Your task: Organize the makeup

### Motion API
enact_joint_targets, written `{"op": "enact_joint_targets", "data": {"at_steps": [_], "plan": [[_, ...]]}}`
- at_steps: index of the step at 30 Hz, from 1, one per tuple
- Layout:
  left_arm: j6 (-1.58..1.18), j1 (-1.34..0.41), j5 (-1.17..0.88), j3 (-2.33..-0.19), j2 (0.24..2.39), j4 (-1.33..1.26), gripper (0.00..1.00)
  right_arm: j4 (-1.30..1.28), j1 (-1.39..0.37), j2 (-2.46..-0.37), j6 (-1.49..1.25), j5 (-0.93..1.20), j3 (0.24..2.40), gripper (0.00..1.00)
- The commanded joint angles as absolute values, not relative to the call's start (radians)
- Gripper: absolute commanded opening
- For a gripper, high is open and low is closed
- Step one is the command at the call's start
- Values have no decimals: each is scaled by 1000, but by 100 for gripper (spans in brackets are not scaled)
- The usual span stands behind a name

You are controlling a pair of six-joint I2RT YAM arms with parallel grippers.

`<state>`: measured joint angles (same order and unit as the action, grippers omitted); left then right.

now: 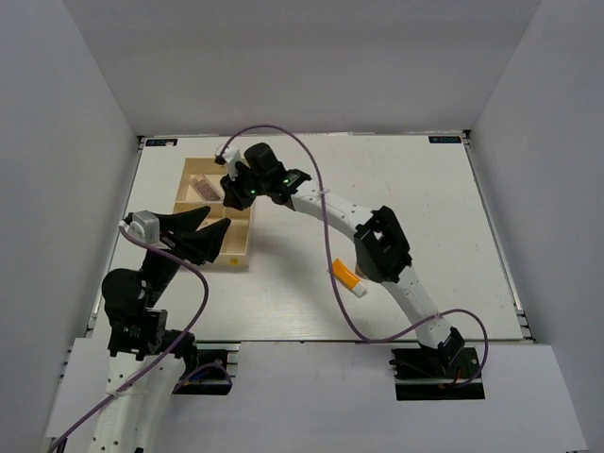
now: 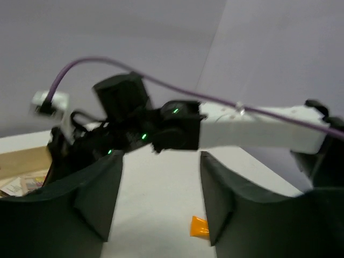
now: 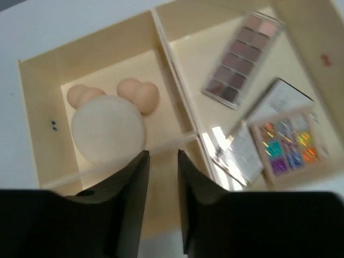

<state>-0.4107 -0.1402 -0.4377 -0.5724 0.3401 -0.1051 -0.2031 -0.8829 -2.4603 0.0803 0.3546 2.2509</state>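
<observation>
Right gripper (image 3: 161,161): jaws at narrow gap, empty, over wooden box (image 3: 32,107) divider. Beneath: round white disc (image 3: 107,137) hiding part of beige sponges (image 3: 141,95). Next compartment: eyeshadow palette (image 3: 242,56), long axis diagonal; colourful palette (image 3: 287,148) blurred. Left gripper (image 2: 161,199) spread wide, empty. Orange tube (image 1: 345,276) on table, diagonal, white cap toward near-right.

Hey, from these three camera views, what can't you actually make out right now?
Top view: the right gripper and left gripper cover much of the wooden box, hiding most contents.
Left wrist view: only a blurred corner of the orange tube shows beside a finger.
Right wrist view: the round white disc overlaps one sponge; the colourful palette is blurred; the fingers hide the near compartment.
</observation>
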Motion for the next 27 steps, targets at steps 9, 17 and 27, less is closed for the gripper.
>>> {"op": "enact_joint_targets", "data": {"at_steps": [9,17,27], "plan": [[-526,-163,-551,-607,645,-117,39,-224,-606,-1692,135,78,1402,0],[-635,-297,-450,-719,845,72,50,-324,-431,-1368,134,103,1095,42],[-728,-762,-19,-896,1253,228,68,-302,-259,-1247,75,161,1000,45]]}}
